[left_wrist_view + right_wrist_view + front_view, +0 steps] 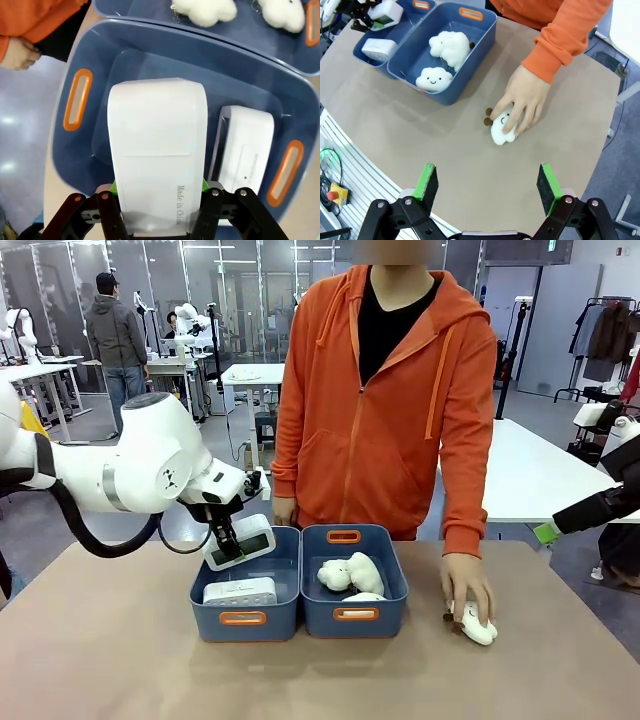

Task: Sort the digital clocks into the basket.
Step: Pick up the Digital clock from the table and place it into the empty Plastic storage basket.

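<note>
Clock (240, 542) | pinched in left jaws (159, 210) above basket (245, 618), second clock (240, 591) inside | right jaws (489, 186) spread | looks rigid, smooth, light; grip across short sides

One clock (240, 592) lies in the left basket (244, 618), the other clock (240, 541) held above it.

a robotics lab: worktables (250, 375), glass partitions (70, 270), other people working.

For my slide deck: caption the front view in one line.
Left gripper holds a digital clock above the left blue basket, where another clock already lies.
</note>
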Available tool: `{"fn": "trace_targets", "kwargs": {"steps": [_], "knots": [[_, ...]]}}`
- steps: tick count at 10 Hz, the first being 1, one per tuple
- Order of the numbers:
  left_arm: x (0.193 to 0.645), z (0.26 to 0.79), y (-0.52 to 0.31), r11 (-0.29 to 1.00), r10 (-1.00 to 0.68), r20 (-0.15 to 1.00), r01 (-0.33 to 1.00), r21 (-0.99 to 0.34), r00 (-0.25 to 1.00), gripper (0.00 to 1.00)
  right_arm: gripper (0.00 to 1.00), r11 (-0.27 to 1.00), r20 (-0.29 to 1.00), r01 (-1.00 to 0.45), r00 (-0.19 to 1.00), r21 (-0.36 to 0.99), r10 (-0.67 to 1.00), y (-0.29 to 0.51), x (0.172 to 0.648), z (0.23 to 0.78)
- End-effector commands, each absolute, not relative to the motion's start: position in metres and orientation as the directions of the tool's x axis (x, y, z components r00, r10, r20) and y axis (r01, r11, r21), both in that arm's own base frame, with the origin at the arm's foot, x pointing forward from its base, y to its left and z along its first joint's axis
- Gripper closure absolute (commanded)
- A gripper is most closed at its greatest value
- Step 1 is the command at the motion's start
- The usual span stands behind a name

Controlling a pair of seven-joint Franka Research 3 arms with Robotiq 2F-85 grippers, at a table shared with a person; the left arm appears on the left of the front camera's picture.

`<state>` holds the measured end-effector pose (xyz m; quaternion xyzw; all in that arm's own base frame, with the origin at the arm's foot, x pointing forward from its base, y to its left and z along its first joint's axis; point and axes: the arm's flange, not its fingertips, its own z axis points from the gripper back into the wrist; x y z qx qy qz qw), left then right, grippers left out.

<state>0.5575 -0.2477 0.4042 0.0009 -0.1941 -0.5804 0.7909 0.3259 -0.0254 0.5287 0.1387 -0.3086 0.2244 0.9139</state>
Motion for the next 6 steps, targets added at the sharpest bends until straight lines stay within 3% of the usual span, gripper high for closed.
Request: {"fn": "trace_targets", "kwargs": {"steps": [1, 6], "knots": [[0.5695, 0.4037, -0.2564, 0.346, -0.918, 0.278, 0.916, 0.205, 0.284, 0.44, 0.00, 0.857, 0.637, -0.506, 0.695, 0.103, 0.334, -0.0256, 0.3294, 0.5284], [0.5597, 0.4040, -0.2480, 0.367, -0.908, 0.293, 0.907, 0.206, 0.301, 0.13, 0.00, 0.857, 0.637, -0.506, 0.695, 0.103, 0.334, -0.0256, 0.3294, 0.5284]]}}
